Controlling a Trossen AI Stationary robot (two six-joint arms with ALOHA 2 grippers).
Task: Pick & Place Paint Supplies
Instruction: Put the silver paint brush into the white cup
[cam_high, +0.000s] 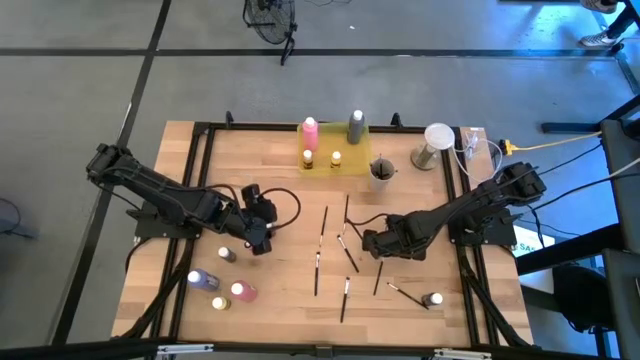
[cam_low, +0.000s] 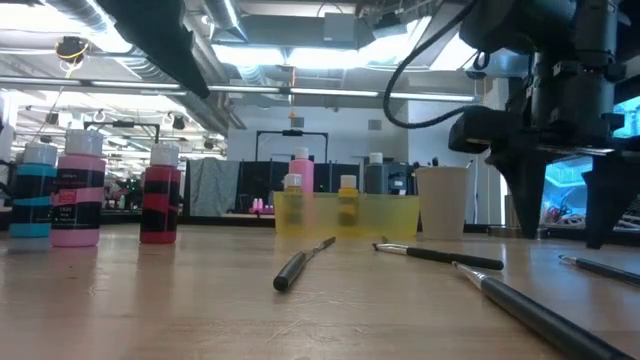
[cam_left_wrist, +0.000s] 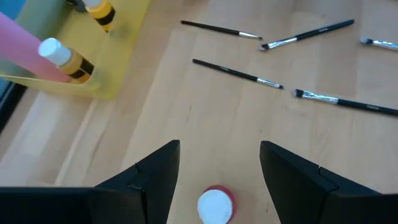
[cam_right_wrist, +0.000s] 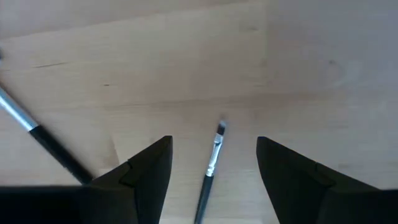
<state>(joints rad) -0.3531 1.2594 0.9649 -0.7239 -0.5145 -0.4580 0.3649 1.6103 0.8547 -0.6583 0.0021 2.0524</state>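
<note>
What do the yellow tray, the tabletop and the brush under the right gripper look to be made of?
Yellow tray: looks like translucent plastic, since the bottles inside show through its wall. Tabletop: pale wood with a matt finish, with visible grain and plank seams. Paintbrush between the open fingers of the right gripper: dark handle, shiny band that is probably a metal ferrule, dark bristle tip; the handle's material cannot be told.

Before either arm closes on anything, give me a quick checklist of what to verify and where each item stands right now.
1. Left gripper open: ok, fingers stand apart.
2. Red bottle with white cap centred between the left fingers: ok in the left wrist view.
3. Right gripper open: ok.
4. Paintbrush lined up between the right fingers: ok, it runs lengthwise through the gap.
5. Fingers low enough to grip: left not yet, right cannot tell.
6. Room in the yellow tray: ok, it already holds four bottles, and bare floor shows at one end.
</note>
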